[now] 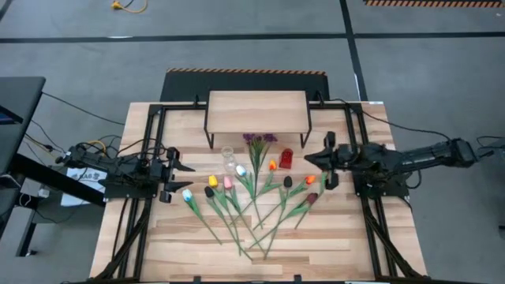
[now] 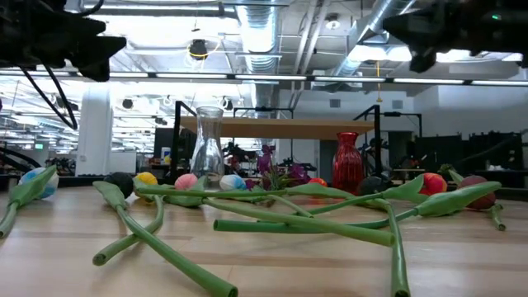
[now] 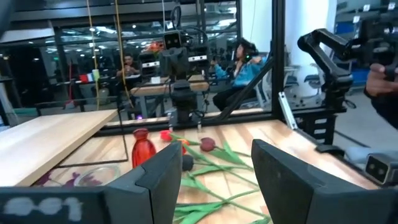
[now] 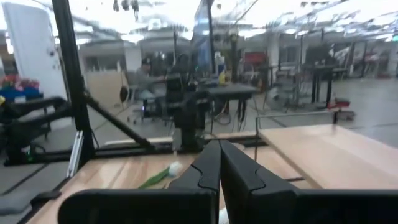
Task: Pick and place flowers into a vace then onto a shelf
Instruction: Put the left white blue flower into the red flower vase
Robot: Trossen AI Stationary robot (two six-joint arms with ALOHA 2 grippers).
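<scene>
- High view showed my left gripper hovering over the left side of the slatted table, its fingers standing apart with nothing between them.
- My right gripper hung over the right side, fingers pressed together and holding nothing.
- Between my two grippers the flowers lay fanned out flat on the table, heads toward the shelf, stems crossing near the front edge.
- The purple blossom sprig lay nearest the shelf, between the two vases.
- The shelf stood at the back of the table with nothing on its plank top.
- A clear glass vase stood upright just in front of the shelf, left of the sprig; I saw no stem in it.
- A red vase stood upright to the sprig's right, also near the shelf.
- Low view showed both vases upright behind the lying stems, the clear one left of the red one.
- Left wrist view showed a seated person in the room beyond the table.
</scene>
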